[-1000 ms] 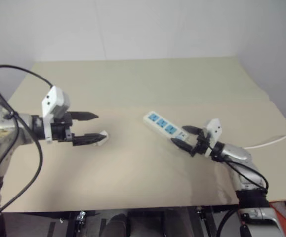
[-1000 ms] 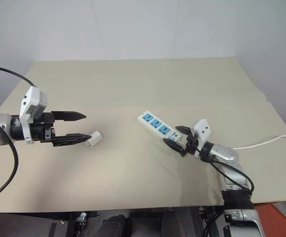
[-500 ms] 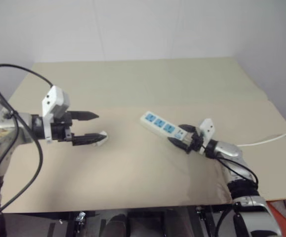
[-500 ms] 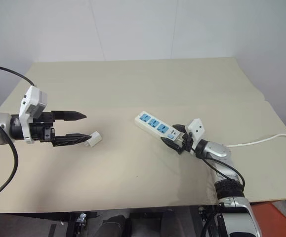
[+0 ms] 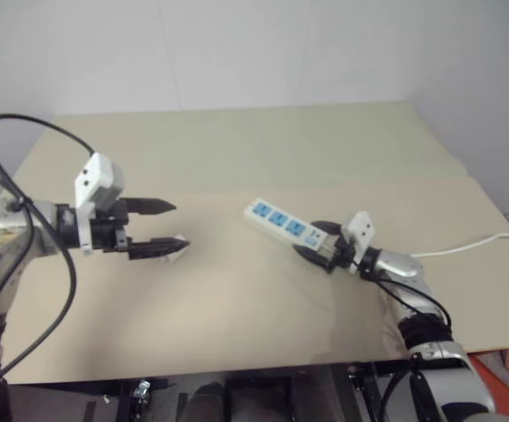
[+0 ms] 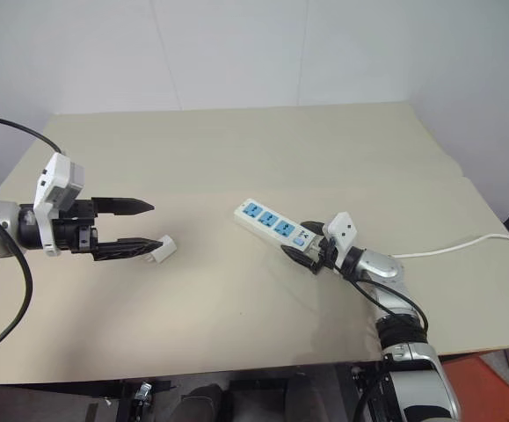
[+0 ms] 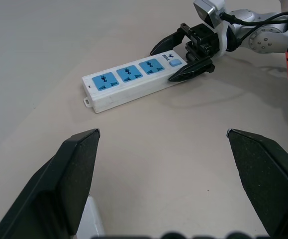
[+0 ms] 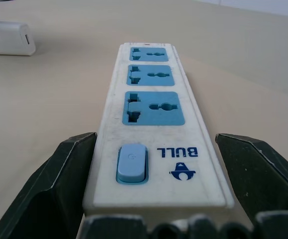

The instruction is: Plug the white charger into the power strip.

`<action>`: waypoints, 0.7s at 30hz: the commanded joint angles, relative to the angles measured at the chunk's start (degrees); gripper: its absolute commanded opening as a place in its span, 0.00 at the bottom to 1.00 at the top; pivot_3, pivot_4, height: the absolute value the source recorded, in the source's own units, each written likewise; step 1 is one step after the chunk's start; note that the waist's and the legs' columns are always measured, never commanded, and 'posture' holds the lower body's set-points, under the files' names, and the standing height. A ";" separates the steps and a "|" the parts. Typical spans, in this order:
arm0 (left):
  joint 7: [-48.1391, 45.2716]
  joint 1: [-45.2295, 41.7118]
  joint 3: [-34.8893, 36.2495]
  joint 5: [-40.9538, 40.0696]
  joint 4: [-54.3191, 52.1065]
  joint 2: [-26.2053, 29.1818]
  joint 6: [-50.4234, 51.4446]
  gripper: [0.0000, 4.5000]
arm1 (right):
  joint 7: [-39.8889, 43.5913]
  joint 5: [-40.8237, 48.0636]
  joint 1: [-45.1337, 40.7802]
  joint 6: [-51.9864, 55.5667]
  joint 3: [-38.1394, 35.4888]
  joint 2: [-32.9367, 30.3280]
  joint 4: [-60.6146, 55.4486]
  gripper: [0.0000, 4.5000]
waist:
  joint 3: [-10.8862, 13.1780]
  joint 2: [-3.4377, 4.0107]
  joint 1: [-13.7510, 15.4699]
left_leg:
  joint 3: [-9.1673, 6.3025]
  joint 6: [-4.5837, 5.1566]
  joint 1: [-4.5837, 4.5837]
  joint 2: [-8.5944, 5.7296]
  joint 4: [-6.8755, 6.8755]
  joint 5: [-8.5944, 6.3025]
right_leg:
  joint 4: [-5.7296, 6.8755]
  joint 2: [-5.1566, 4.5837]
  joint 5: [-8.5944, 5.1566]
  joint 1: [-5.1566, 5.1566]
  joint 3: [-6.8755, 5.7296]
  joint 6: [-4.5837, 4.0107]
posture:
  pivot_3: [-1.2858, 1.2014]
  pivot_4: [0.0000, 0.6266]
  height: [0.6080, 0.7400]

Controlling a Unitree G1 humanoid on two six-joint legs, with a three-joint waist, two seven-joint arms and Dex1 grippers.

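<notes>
On the left, the left gripper (image 6: 144, 226) hangs over the surface (image 6: 236, 158) with its jaws spread wide and holding nothing. The charger (image 6: 162, 248) lies on the surface just off the tip of the lower finger, near enough that the head views cannot settle whether they touch. In the left wrist view it sits low beside one finger rather than between the two, so the jaws are not yet square on it.

Toward the middle and right lies the strip (image 6: 272, 226), flat, blue sockets up. Its long axis runs diagonally, the free end pointing toward the back left and the switch end toward the robot's right. The right gripper (image 6: 310, 248) has its jaws spread to either side of that switch end; the right wrist view shows a finger along each long edge of the strip (image 8: 153, 129), close but not clearly pressing.

So each arm is next to its own piece. Charger and strip lie well apart, with bare surface between them, and the cord (image 6: 452, 246) trails off right.
</notes>
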 commanded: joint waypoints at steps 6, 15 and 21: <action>0.22 -0.55 1.13 -0.56 -0.85 0.39 -0.52 1.00 | 1.02 -2.26 -0.71 -0.32 1.92 0.37 4.99 0.99 | -0.07 -0.12 -0.19 | 0.03 0.00 0.06 0.10 0.00 0.00 | 0.02 0.10 0.06 0.03 0.03 -0.06 | 0.52 0.24 1.00; 0.69 0.01 1.14 -0.91 -1.68 0.03 -0.26 1.00 | 0.89 -3.51 -0.01 0.50 2.67 -0.63 3.60 0.99 | -0.23 -0.37 -0.12 | 0.03 -0.01 0.06 0.12 0.00 0.00 | 0.00 0.11 0.11 0.03 0.03 -0.07 | 0.52 0.24 1.00; 0.83 -0.41 0.74 -0.95 -1.63 -0.21 -0.31 1.00 | 1.47 -3.62 0.07 1.43 3.68 -0.61 2.96 0.85 | -0.23 -0.37 0.00 | 0.02 -0.02 0.06 0.13 -0.01 -0.01 | -0.01 0.11 0.11 0.02 0.03 -0.07 | 0.52 0.24 1.00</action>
